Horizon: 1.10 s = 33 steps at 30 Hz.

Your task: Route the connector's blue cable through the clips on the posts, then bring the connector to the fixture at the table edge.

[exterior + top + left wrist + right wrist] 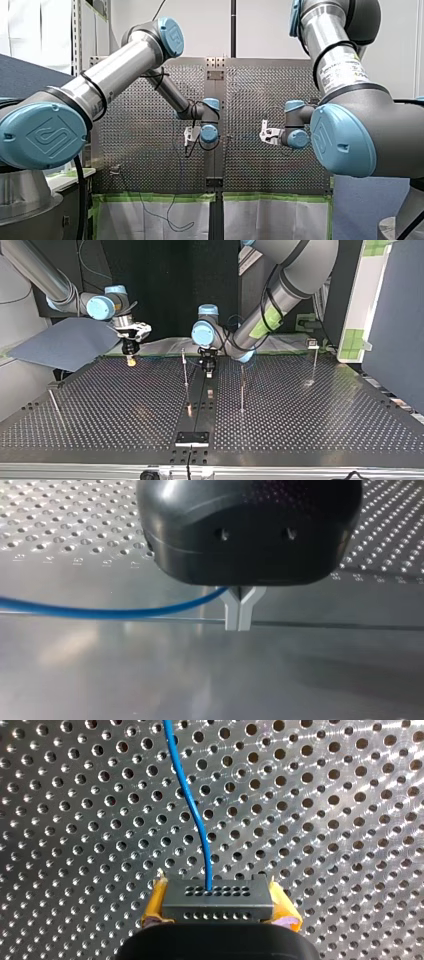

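The connector (217, 900), a grey block with two rows of small holes, sits level between the yellow pads (156, 902) of my right claw (218, 909), above the perforated worktop (310, 410); the blue cable (192, 805) leaves a hole in its upper row and curves away; my left claw (240, 614) pinches it between metal fingers (231, 615); thin posts (185, 371) stand upright mid-worktop; the black fixture (192, 438) lies midway along the edge farthest from the arms.
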### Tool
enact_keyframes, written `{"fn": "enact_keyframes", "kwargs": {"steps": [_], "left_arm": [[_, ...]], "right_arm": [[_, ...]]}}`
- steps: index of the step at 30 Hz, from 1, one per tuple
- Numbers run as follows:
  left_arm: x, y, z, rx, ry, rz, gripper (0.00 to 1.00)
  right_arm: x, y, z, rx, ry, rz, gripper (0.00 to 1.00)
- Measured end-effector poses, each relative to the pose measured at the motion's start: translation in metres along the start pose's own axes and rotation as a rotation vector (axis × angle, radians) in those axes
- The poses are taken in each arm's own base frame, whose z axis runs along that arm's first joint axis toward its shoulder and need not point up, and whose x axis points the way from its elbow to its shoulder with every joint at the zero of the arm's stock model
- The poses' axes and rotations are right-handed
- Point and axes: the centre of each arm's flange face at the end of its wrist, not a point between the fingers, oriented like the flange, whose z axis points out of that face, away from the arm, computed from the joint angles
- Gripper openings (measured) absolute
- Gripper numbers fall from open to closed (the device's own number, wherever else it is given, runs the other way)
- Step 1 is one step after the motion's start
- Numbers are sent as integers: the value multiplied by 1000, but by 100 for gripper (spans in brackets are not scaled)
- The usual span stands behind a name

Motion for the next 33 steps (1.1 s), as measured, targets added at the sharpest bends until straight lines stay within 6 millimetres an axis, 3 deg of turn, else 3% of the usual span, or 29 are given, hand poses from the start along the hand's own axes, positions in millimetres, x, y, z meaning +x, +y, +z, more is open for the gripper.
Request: {"fn": "enact_keyframes", "kwargs": {"steps": [8,22,33], "left_arm": [[-12,2,9,-8,-7,-5,0],[-12,2,9,-15,-3,-4,0],[-12,2,9,-16,-4,-5,0]], "right_arm": [[7,1,16,12,4,-2,16],[-5,8,33,14,-19,-6,16],[4,6,43,40,-13,-13,16]]}}
